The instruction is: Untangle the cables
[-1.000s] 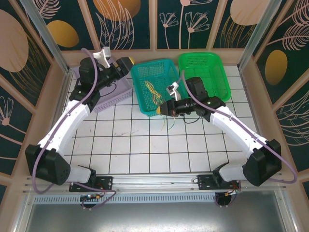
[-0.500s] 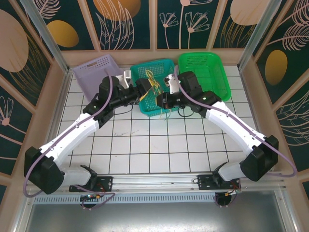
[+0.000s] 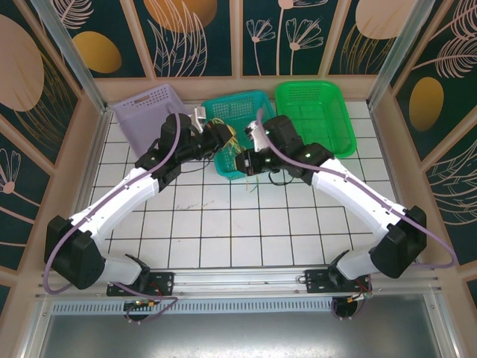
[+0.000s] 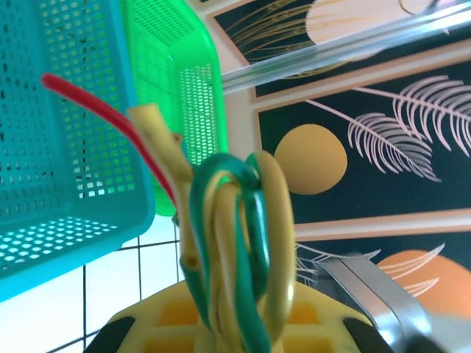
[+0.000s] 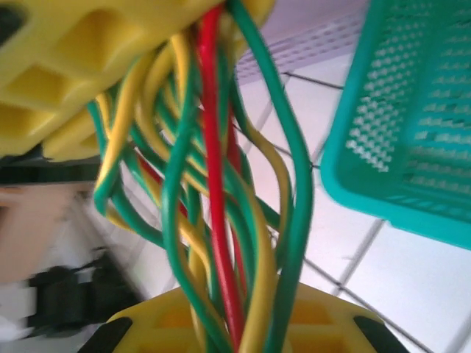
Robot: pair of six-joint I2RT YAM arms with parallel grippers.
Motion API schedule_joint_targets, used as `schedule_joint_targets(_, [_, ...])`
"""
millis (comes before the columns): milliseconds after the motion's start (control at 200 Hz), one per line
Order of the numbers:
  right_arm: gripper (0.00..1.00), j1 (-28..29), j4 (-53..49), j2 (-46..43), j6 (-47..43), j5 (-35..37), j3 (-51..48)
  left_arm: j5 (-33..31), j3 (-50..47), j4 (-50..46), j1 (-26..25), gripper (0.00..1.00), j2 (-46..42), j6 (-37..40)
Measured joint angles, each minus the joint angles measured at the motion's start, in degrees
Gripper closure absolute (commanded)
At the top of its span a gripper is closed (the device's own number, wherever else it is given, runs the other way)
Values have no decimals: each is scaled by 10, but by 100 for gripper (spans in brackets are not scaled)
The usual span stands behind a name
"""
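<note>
Top external: the cables [image 3: 233, 143] are clamped by left gripper [image 3: 223, 139] and right gripper [image 3: 243, 158] together; their red strand [image 5: 219, 220] is distinguished in wrist views.

I see smooth, glossy plastic-sheathed cables [image 4: 235, 250], a shiny perforated plastic teal basket [image 4: 59, 147] and green basket [image 4: 173, 95], and a smooth white tiled tabletop [image 3: 223, 224].

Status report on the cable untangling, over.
Left gripper shut on the cables. Right gripper shut on the same bundle, close by. Green, yellow, red strands tangled between them. Teal basket close alongside.
</note>
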Motion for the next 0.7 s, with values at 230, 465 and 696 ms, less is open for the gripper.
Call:
schedule_joint_targets(230, [100,-58,171,-3,157,-280,-80,128,-26,57,38,100,-18,119])
schedule_joint_targets(465, [100,-58,223,-34,253,-359,-91,280,-27,135,66,100,-24,200])
schedule_joint_targets(696, [100,-64,242,-54,276,-360,-116,326,-25,175,67,94,-5,215])
